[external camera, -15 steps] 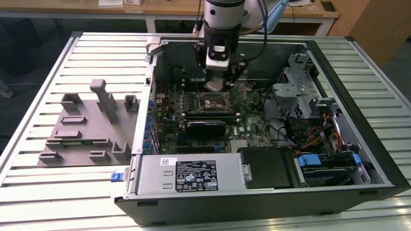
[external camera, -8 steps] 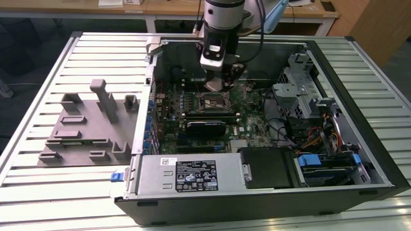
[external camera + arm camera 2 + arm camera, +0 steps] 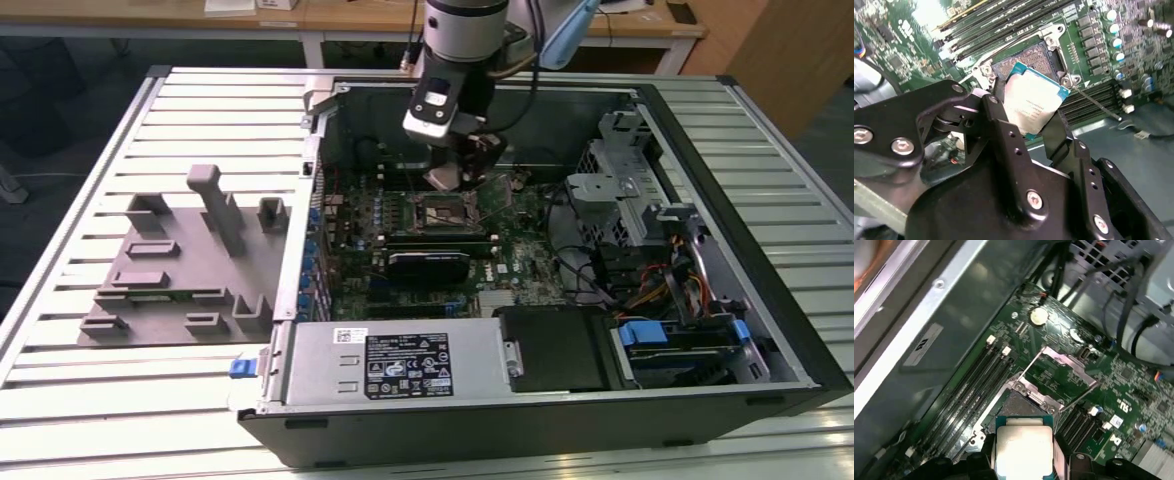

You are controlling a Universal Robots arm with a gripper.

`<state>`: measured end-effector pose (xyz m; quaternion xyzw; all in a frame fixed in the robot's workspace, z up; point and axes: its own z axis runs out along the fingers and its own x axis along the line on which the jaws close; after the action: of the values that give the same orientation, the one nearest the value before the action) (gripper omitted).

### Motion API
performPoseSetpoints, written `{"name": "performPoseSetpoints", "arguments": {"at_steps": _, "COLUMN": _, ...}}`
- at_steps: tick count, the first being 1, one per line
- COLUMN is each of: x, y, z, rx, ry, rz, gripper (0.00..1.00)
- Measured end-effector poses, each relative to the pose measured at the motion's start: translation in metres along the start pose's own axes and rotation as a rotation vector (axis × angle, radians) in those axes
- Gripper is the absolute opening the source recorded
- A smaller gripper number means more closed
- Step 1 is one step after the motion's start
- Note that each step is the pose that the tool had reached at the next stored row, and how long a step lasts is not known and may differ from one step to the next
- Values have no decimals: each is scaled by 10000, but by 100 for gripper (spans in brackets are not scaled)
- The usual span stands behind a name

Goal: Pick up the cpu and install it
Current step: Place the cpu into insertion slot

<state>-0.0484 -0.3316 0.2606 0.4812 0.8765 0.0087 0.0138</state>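
Gripper (image 3: 1029, 120) clenched on the cpu (image 3: 1033, 102): two fingers (image 3: 995, 112) press its opposite edges, metal plate facing both wrist cameras. The cpu hangs between the fingertips, just above the socket (image 3: 1021, 404); contact cannot be told. In the exterior view the gripper sits directly over the socket, inside the case (image 3: 534, 435). Load plate (image 3: 1069, 362) stands open just past the fingertips. Lever (image 3: 1099, 104) lies beside the socket.

Risks (judgement):
- The chip looks strongly rotated against the socket frame. Lowered that way, a corner could land on the contacts and bend them.
- The edge-only grip could slip.
- A finger could catch the plate or lever.

Count: cpu 1; socket 1; load plate 1; lever 1; fingers 2.
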Motion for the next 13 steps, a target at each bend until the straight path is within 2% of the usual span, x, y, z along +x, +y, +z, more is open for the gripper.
{"name": "performPoseSetpoints", "arguments": {"at_steps": 13, "x": 0, "y": 0, "z": 16, "rx": 37, "ry": -67, "rz": 2364, "gripper": 54}}
